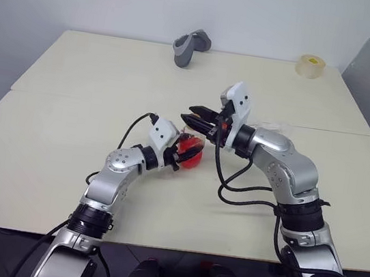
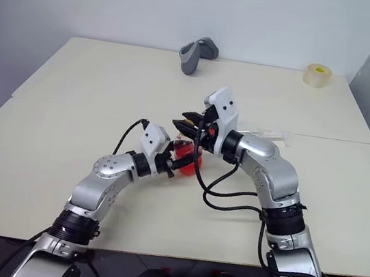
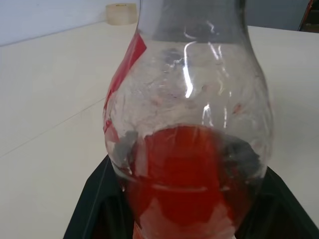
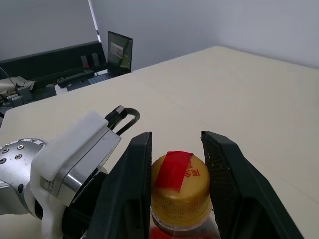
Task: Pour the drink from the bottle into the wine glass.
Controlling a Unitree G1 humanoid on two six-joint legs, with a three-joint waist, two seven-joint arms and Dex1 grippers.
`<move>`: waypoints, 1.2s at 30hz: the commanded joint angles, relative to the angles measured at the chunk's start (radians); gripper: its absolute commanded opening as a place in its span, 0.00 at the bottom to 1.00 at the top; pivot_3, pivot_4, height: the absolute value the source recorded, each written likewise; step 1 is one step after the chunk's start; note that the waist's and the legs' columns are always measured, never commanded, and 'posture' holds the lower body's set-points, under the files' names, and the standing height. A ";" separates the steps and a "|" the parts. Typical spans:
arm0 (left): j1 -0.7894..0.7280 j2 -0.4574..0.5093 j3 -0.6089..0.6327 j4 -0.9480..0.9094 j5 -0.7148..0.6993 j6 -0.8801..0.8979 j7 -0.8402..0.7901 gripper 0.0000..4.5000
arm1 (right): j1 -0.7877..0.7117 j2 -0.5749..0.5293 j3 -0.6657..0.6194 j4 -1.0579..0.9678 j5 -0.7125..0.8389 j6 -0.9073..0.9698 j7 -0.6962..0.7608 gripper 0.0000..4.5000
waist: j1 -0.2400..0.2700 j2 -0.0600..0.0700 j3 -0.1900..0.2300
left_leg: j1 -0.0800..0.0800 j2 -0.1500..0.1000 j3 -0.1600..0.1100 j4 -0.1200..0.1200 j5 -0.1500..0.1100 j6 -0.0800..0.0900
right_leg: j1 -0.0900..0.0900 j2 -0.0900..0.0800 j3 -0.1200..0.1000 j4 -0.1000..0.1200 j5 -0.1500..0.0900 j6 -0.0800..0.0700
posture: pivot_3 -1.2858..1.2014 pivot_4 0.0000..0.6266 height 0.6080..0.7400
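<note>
- Bottle (image 3: 189, 129) stands upright mid-bench (image 1: 74, 95), gripped round its bulbous lower body by the left gripper (image 1: 177, 152); jaws closed against the clear plastic on both sides.
- Drink (image 3: 182, 184), bright red, fills only the bottom part of the bottle; the upper body is clear and empty.
- Right gripper (image 4: 175, 164) comes in level from the robot's right, above the left one. Its two black fingers (image 4: 129, 184) bracket the yellow cap (image 4: 180, 191), one on each side, touching or all but touching it. Cannot tell whether they are clamped on it.
- Cap is on the bottle, a red patch on its top.
- Wine glass (image 2: 268, 134) shows as a faint clear shape on the bench just behind the right forearm; too faint to tell whether it is upright or lying.
- Grey object (image 1: 189, 47) sits at the far edge of the bench, centre.
- Roll of tape (image 1: 310, 66) at the far right corner, well apart from both grippers.
</note>
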 commanded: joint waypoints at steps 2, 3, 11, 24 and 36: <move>-0.007 0.000 0.009 -0.050 -0.012 -0.006 -0.003 0.41 | -0.013 -0.011 0.005 -0.010 -0.012 -0.042 0.034 0.27 | 0.000 0.000 0.000 | 0.000 0.000 0.000 0.000 0.000 0.000 | 0.000 0.000 0.000 0.000 0.000 0.000 | 0.52 0.24 1.00; 0.001 0.003 0.009 -0.065 -0.015 0.000 -0.005 0.40 | -0.018 -0.014 0.010 -0.004 -0.017 -0.052 0.044 0.27 | 0.000 0.000 0.000 | 0.000 0.000 0.000 0.000 0.000 0.000 | 0.000 0.000 0.000 0.000 0.000 0.000 | 0.52 0.24 1.00; 0.102 0.075 -0.006 -0.295 -0.083 0.069 -0.079 0.37 | -0.118 -0.048 0.069 0.084 -0.013 -0.180 0.316 0.27 | -0.003 0.001 0.001 | 0.000 0.000 0.000 -0.001 0.000 0.001 | 0.000 0.000 0.000 0.000 0.000 0.000 | 0.52 0.24 1.00; 0.262 0.237 0.025 -0.552 -0.211 0.122 -0.168 0.35 | -0.270 -0.042 0.107 0.288 0.002 -0.274 0.707 0.35 | 0.001 0.002 0.001 | 0.000 0.001 -0.002 -0.001 -0.002 0.003 | 0.001 0.000 -0.002 -0.003 0.000 -0.001 | 0.52 0.24 1.00; 0.192 0.155 0.095 -0.473 -0.188 0.219 0.026 0.34 | -0.168 -0.152 -0.034 0.080 0.048 -0.069 0.485 1.00 | 0.003 0.002 0.002 | -0.001 0.001 -0.003 -0.001 -0.002 0.002 | 0.000 0.000 -0.003 -0.003 0.000 -0.001 | 0.52 0.24 1.00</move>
